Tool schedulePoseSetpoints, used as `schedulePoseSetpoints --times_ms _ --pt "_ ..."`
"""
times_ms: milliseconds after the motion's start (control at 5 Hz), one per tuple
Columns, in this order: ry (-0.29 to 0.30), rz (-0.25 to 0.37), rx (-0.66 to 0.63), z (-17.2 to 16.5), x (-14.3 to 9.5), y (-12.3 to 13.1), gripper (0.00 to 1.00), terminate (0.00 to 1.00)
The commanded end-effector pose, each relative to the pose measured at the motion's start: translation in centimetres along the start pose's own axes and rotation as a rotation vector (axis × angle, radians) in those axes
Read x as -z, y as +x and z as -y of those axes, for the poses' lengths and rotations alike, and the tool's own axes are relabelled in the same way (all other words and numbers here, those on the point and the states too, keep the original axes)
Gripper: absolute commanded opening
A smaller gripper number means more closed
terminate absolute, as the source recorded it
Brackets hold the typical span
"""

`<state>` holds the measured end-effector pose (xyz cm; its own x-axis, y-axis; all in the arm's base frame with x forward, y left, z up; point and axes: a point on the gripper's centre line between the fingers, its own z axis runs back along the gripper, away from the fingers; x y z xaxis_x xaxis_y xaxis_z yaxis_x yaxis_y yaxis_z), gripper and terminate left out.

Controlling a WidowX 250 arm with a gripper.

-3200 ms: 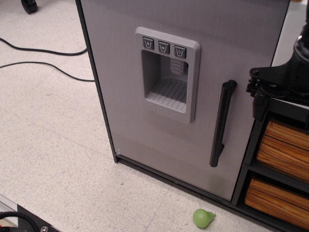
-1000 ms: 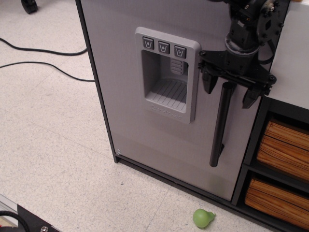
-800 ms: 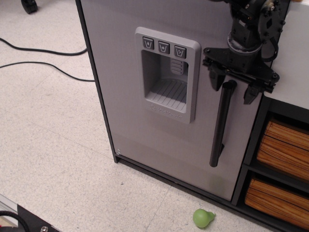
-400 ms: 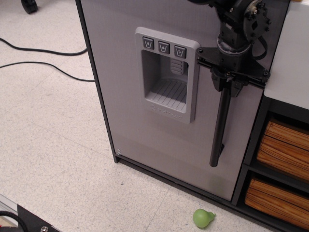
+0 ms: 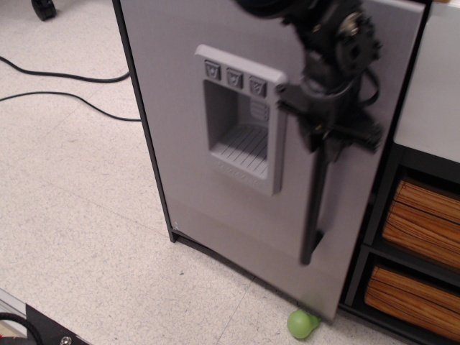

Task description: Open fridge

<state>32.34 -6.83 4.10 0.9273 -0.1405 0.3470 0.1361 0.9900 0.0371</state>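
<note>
The fridge [image 5: 187, 108] is a black cabinet with a flat grey door, a moulded grey dispenser panel [image 5: 237, 118] with three buttons, and a vertical black bar handle [image 5: 314, 205]. My black gripper [image 5: 325, 136] comes in from the top and is shut on the upper end of the handle. The door stands partly open, its right edge swung out away from the cabinet. The image is blurred by motion around the gripper and handle.
A black shelf unit with wood-grain drawers [image 5: 424, 223] stands right of the fridge. A small green pear-shaped object [image 5: 302, 324] lies on the floor, touching the door's lower corner. Black cables [image 5: 65, 86] run across the speckled floor at the left.
My gripper closed on the top of the handle and pulled left and outward. The door swung open a little, and its lower corner now reaches the green object.
</note>
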Motion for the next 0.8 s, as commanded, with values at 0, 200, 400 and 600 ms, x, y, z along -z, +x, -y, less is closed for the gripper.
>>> schedulePoseSetpoints --times_ms 0,200,400,600 --pt "-0.022 0.062 0.081 -1.8 -3.4 -2.0 0.0 0.0" --pt "-0.031 -0.001 0.069 -3.0 -4.1 -3.1 1.0 0.0" --pt "-0.019 -0.094 0.037 -3.6 -4.0 -4.5 1.0 0.0" --pt "-0.006 -0.127 0.092 -3.7 -3.7 -6.6 1.0 0.0"
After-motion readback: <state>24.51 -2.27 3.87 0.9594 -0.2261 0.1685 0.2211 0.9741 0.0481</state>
